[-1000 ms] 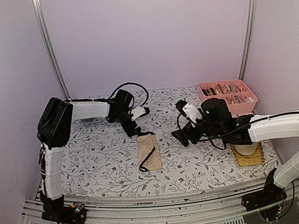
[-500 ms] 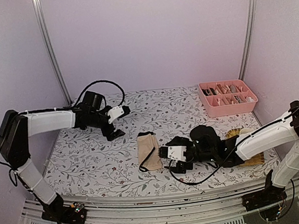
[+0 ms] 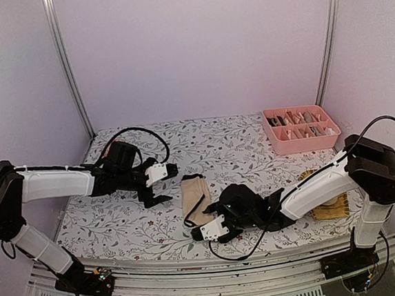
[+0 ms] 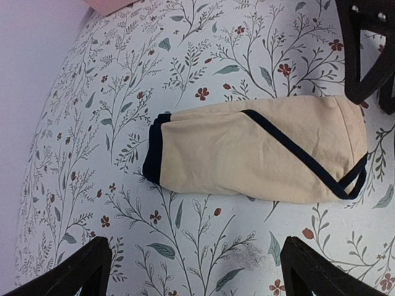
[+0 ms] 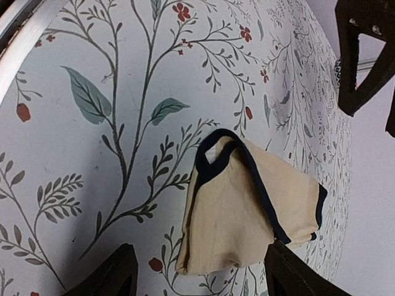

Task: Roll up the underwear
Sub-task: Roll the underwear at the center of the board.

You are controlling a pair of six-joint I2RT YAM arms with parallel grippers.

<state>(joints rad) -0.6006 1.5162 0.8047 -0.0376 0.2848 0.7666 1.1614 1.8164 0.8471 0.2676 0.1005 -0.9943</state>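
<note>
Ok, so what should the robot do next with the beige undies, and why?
Probably ease the right end effector a little forward and close it on the near end of the underwear. That end lies just ahead, between its open fingers, not pinched yet. The cloth is folded flat and unrolled, so a roll most likely starts with a grip there.

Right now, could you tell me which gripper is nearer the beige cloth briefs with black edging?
Right. The right gripper is at the near end of the beige briefs; the left gripper is apart, off their left side.
</note>
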